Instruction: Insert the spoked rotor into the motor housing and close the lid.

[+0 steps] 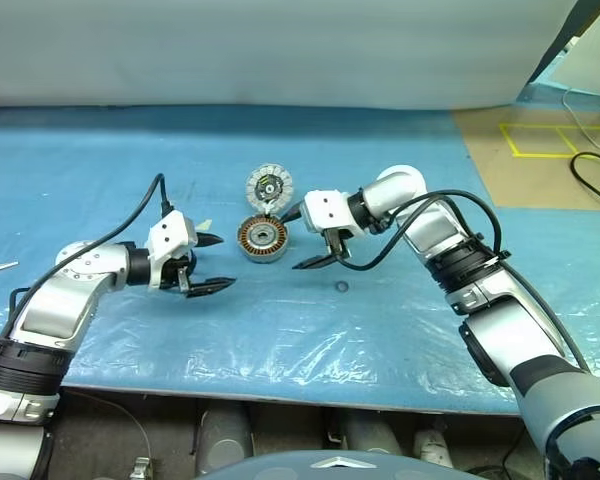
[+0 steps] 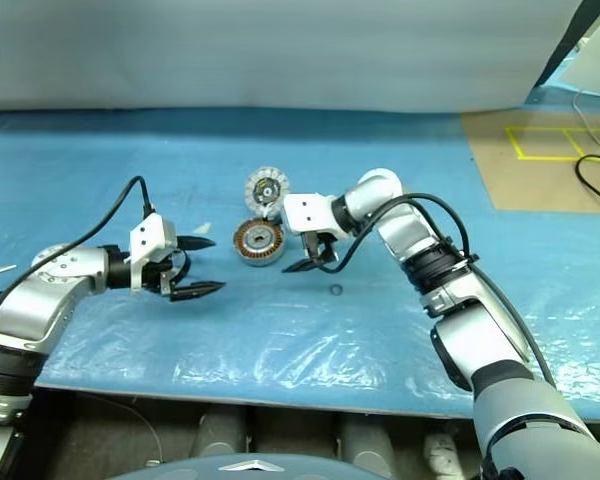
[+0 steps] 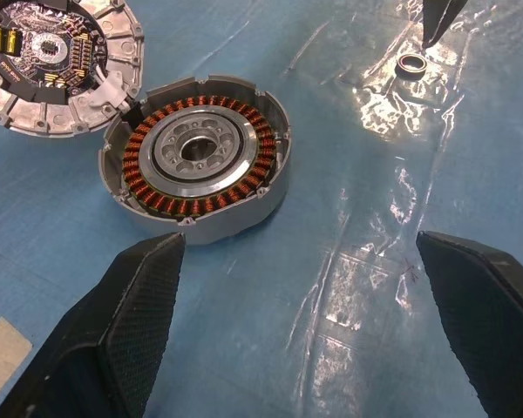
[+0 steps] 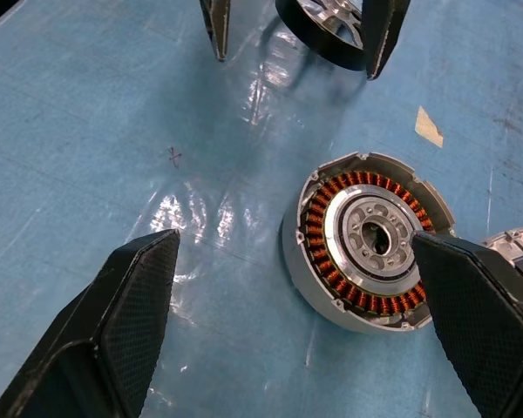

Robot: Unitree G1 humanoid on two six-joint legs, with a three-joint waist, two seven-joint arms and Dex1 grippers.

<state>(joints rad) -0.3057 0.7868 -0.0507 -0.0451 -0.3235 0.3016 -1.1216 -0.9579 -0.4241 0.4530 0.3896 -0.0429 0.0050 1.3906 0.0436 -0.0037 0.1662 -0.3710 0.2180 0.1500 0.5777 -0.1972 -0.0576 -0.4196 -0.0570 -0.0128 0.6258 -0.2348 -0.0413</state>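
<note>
We see the motor housing (image 1: 262, 239) mid-desk, its lid (image 1: 268, 186) swung open toward the far edge. Our left claw (image 1: 208, 264) and right claw (image 1: 307, 240) flank it, both spread and empty

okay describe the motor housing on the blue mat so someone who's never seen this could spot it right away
On the blue mat, look midway between the two end effectors. The motor housing is the shallow round silver-grey cup there, with the lid lying open just beyond it. Unlike the lid's pale radial segments, it holds a ring of copper-brown windings around a silvery hub.
</note>
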